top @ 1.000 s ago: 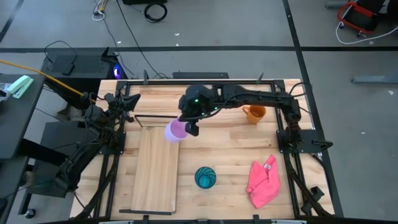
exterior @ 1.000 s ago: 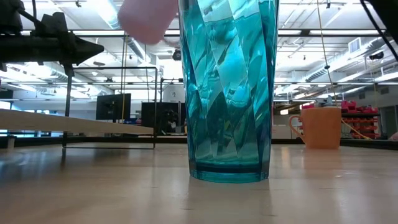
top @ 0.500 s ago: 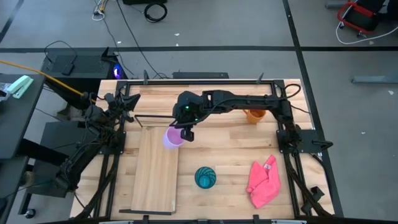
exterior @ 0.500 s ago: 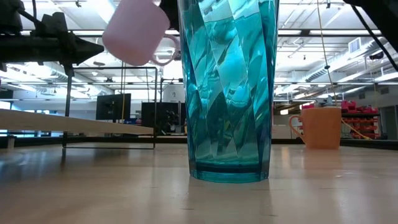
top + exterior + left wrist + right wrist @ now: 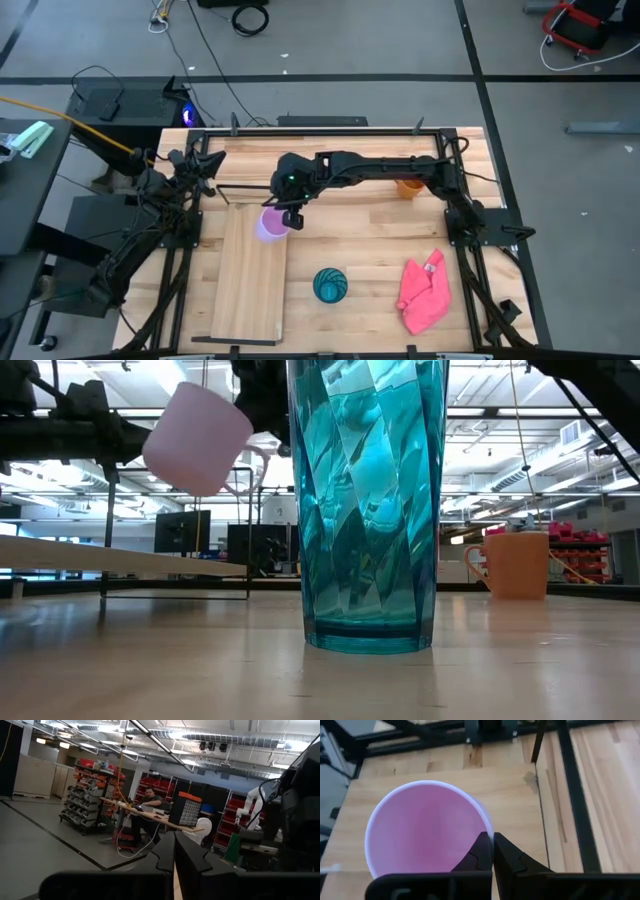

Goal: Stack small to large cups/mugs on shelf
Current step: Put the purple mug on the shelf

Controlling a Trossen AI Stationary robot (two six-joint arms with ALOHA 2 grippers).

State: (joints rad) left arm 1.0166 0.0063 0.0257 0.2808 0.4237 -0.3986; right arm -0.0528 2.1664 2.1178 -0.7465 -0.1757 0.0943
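Clamped on the rim of the lilac-purple handled ceramic mug (image 5: 270,224), the right gripper (image 5: 291,214) holds it tilted in the air above the far end of the long light-wood shelf board (image 5: 248,290), at about 10 o'clock from the table's middle; the right wrist view shows its fingers (image 5: 485,851) pinching the mug's wall (image 5: 425,831) with the board beneath. At 9 o'clock on the table's edge, the left gripper (image 5: 205,170) waits, pressed shut and empty. Judging by this, the task is at its first placing: no cup sits on the shelf yet. Left to move are the orange handled mug (image 5: 408,185), at 1 o'clock behind the right arm, and the ribbed teal-green plastic cup (image 5: 330,285), at 6 o'clock, which fills the low view. A crumpled pink cloth (image 5: 424,293) lies at 4 o'clock. Underneath is a pale planked wooden tabletop (image 5: 370,240) on a grey concrete floor; beyond it, the workshop has racks, red bins, and a person seated at a far bench (image 5: 149,800).
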